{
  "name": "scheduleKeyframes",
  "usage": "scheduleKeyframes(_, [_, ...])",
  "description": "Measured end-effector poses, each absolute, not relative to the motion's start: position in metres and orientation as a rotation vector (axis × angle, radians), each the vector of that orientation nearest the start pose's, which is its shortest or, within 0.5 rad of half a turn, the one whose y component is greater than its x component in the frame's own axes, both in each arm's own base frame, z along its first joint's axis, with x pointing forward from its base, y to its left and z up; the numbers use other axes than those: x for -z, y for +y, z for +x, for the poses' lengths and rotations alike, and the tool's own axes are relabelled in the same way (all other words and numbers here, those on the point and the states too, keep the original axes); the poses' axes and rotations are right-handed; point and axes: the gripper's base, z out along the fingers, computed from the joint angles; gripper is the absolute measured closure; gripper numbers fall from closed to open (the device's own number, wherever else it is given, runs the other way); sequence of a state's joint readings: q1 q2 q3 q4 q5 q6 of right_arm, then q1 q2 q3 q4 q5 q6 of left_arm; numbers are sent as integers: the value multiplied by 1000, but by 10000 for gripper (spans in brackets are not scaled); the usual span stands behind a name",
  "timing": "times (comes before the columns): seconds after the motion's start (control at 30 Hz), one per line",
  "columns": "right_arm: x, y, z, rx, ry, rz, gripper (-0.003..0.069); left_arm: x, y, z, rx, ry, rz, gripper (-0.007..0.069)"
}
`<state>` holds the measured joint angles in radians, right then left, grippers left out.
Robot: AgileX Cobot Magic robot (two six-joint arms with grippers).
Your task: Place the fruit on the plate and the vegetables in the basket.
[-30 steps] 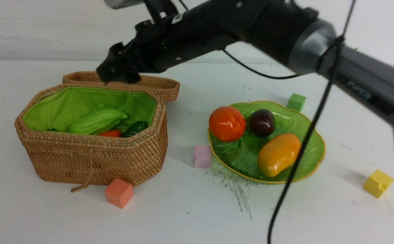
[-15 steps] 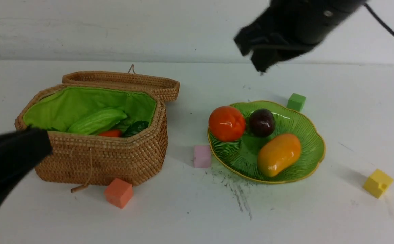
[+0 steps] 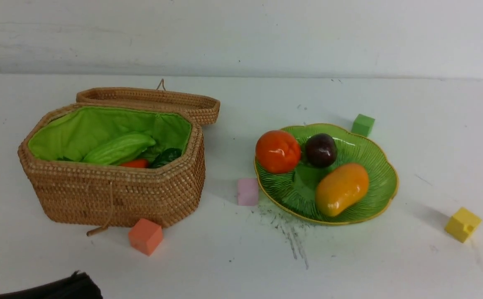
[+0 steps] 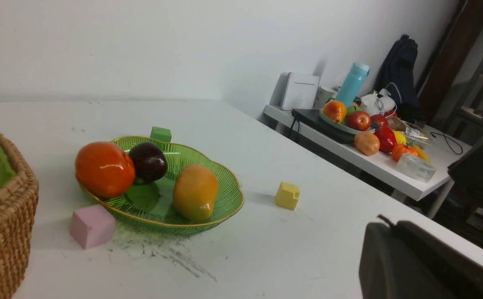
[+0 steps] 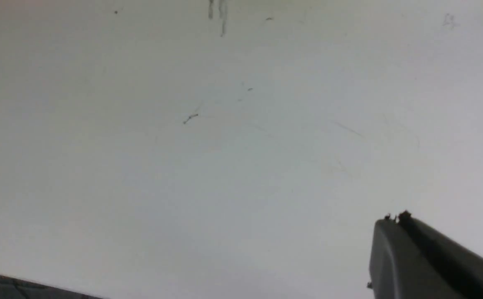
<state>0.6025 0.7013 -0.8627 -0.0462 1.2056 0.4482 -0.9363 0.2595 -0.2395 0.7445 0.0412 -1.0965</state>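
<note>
Black gripper metal now shows only at the picture edges — the left gripper [image 4: 395,257] and the right gripper [image 5: 407,253], both pulled back from over the table and pressed together on nothing. Beyond, the plate [image 3: 380,166] carries mango [image 3: 342,189], persimmon [image 3: 278,151] and mangosteen [image 3: 321,150]; the basket [image 3: 116,195] holds bitter gourd [image 3: 118,148] and carrot [image 3: 135,163] (radish hidden) — sorting looks finished.

The octagonal woven wicker basket [image 3: 112,182] sits left on the white worktop [image 3: 241,257], holding the light green bitter gourd [image 3: 118,148]; the ribbed green plate [image 3: 374,166] right carries the orange persimmon [image 3: 278,151], purple mangosteen [image 3: 321,150] and yellow-orange mango [image 3: 342,189].
</note>
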Motion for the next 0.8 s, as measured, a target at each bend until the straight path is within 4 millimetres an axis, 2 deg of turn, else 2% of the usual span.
scheduleKeyframes(0.13, [-335,45,74,-363,2516,-187,659,-274,-59,48,977,1574,438,637])
scheduleKeyframes(0.3, [-335,35,65,-344,2485,-173,657,-273,-59,49,969,1582,434,637])
scheduleKeyframes(0.6, [-335,32,63,-328,2481,-170,654,-272,-59,49,967,1585,433,637])
scheduleKeyframes(0.73, [-333,21,64,-297,2304,-87,660,-272,-59,49,967,1584,433,637])
scheduleKeyframes(0.8, [-321,16,64,-280,2163,-50,668,-272,-59,49,967,1584,433,637])
